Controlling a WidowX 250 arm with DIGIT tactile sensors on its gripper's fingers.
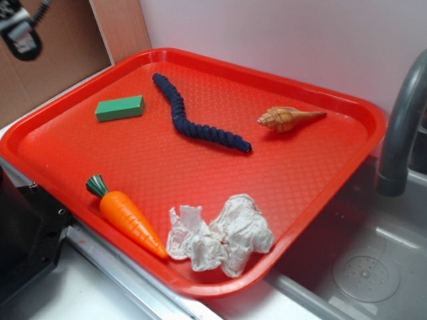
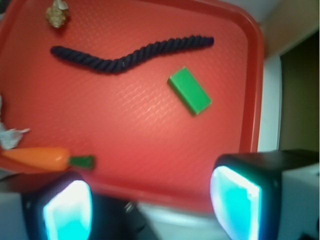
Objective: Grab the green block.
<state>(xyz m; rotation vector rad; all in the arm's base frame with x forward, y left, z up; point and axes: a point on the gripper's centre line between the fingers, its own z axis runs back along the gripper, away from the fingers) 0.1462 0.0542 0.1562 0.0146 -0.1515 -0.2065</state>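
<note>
Gripper (image 2: 150, 210) hangs wide open above the tray's (image 1: 320, 220) near edge, green block (image 2: 189, 90) ahead and unobstructed, clear of the rope (image 2: 131, 55).

In the wrist view the hand (image 2: 150, 205) is blurred and cut by the bottom edge. The crumpled paper (image 2: 9, 135) and carrot (image 2: 37, 158) run off the left edge; the seashell (image 2: 57, 14) is blurred.
</note>
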